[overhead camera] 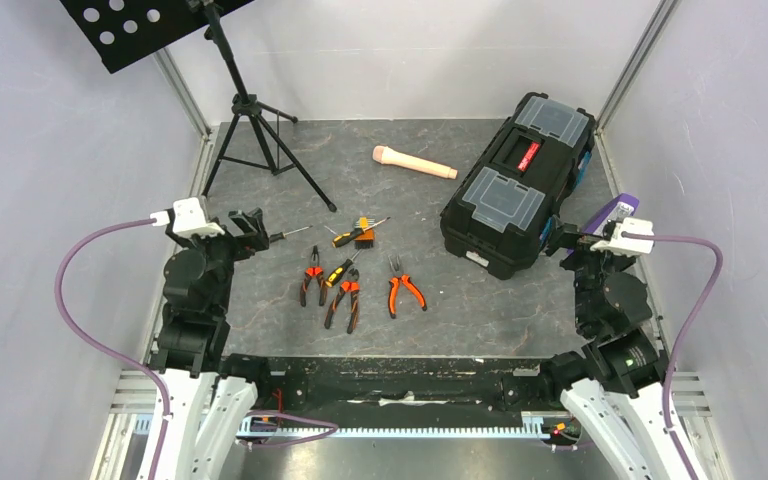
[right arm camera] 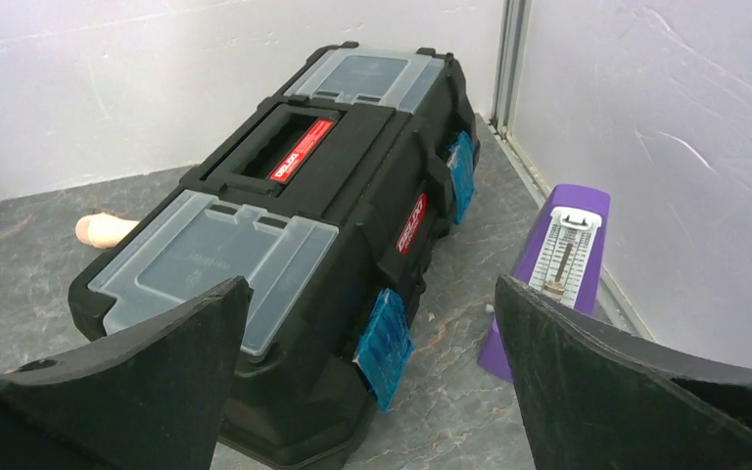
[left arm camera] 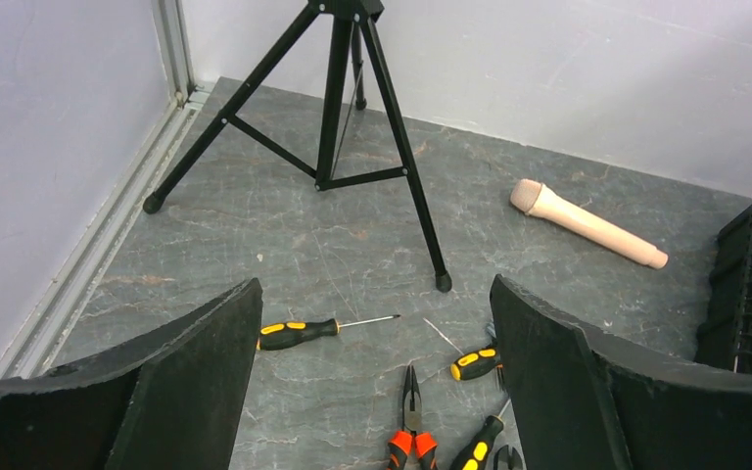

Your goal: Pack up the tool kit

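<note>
Top external view: large black toolbox (overhead camera: 518, 185) at the far right of the grey table (overhead camera: 260, 335), lying diagonally, lid down, two clear-lidded compartments facing up with the red-labelled handle between them. Just ahead of the right gripper (overhead camera: 567, 240), not touching it. Loose on the table, left of centre: three orange/black pliers (overhead camera: 344, 300) side by side, yellow/black screwdrivers (overhead camera: 355, 232) just beyond them, well apart from the toolbox. One more screwdriver (overhead camera: 285, 234) close to the left gripper (overhead camera: 250, 228). Beige cylindrical handle (overhead camera: 414, 161) farther back, left of the toolbox. Black tripod (overhead camera: 255, 130) standing in the far left corner. Purple object (overhead camera: 615, 212) between the toolbox and the right wall.

Left wrist view: jaws spread wide, gripping nothing, above the table; single screwdriver lying flat just past the left finger, plier tips and two screwdriver handles low between the fingers.

Right wrist view: jaws spread wide, empty, aimed at the near end of the toolbox; two blue latches (right arm camera: 384, 343) on its right-hand side; purple object upright just beside it.
</note>
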### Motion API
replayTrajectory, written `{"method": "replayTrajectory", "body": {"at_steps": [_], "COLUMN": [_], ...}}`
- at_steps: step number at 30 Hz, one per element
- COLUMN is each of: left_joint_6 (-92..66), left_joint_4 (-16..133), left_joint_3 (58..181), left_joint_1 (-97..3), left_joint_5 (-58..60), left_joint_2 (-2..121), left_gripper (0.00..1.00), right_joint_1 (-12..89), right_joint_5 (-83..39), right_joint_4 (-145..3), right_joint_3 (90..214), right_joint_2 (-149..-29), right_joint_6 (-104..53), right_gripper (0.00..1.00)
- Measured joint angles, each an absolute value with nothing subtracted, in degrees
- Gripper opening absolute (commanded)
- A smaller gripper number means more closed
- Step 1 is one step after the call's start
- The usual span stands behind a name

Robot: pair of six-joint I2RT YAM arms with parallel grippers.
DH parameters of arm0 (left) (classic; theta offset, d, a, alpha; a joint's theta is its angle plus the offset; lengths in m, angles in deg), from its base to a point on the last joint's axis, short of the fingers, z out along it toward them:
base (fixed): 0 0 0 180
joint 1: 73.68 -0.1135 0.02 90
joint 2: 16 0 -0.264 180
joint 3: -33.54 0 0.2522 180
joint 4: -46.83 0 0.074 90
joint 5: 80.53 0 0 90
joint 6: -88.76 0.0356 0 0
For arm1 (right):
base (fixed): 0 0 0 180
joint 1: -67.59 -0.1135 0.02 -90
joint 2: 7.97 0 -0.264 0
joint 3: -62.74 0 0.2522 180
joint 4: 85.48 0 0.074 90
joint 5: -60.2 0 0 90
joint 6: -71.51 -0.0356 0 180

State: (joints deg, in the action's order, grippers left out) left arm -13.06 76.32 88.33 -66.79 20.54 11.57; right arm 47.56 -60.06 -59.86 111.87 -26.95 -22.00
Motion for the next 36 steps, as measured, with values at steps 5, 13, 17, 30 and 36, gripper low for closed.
{"method": "replayTrajectory", "body": {"at_steps": [5, 13, 17, 30, 36], "left_joint_6": [-13.06, -13.10, -13.10, -13.10, -13.10], "left_joint_4": [76.01, 75.84, 75.84, 75.60, 75.47], "left_joint_3": [88.33, 88.18, 88.14, 88.14, 88.14], "left_joint_1": [-66.75, -66.20, -65.61, -64.28, -64.21], "left_joint_5": [21.44, 21.48, 21.52, 21.61, 21.61], "left_joint_2": [10.04, 10.24, 10.17, 11.03, 11.92], "left_gripper": [0.92, 0.92, 0.92, 0.92, 0.92], "right_joint_1": [47.56, 47.56, 47.56, 52.63, 54.45], "right_joint_5": [-57.89, -51.01, -46.24, -36.67, -29.08], "right_joint_4": [-58.79, -55.92, -54.61, -52.05, -59.18], "right_joint_3": [112.66, 120.99, 122.89, 117.16, 111.61], "right_joint_2": [-31.21, -47.52, -52.39, -49.88, -48.94], "right_joint_6": [-21.87, -20.21, -18.85, -17.87, -17.82], "right_gripper": [0.98, 0.98, 0.98, 0.98, 0.98]}}
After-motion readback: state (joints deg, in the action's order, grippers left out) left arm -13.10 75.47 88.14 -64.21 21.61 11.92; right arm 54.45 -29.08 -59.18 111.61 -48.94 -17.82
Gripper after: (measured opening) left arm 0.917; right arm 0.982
